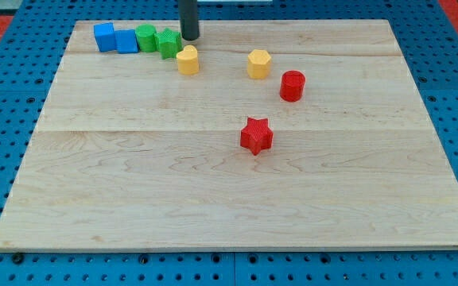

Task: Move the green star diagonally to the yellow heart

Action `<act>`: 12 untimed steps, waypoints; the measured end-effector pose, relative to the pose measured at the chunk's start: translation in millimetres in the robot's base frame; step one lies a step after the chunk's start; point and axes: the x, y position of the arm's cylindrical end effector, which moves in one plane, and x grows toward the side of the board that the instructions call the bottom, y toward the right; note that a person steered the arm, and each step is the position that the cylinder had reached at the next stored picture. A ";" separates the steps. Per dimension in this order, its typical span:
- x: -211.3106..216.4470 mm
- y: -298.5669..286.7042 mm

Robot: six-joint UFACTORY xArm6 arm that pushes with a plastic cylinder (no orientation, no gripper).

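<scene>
At the view's top left of the wooden counter [213,199], two blue blocks [114,37] are seen side by side, followed by a green block [145,36], perhaps a cylinder, and the green star [168,42], all touching in a row. The yellow heart [187,59] is set just below and right of the star, touching it. My tip [190,37] is placed just right of the star, above the heart. No gripper is fitted. Further right, a yellow hexagon block [258,63], a red cylinder [292,86] and a red star [256,135] are found.
</scene>
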 end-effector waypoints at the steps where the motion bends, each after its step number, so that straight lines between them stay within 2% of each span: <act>1: 43.2 -64.0; 2: 82.1 -82.5; 3: 112.7 -37.5; 4: 113.4 -119.7; 5: 138.5 -132.7; 6: 177.9 -120.8; 7: 192.2 -61.6; 8: 202.6 -89.3; 9: 181.3 -143.6; 10: 159.8 -103.6; 11: 165.3 -37.3; 12: 232.6 -22.0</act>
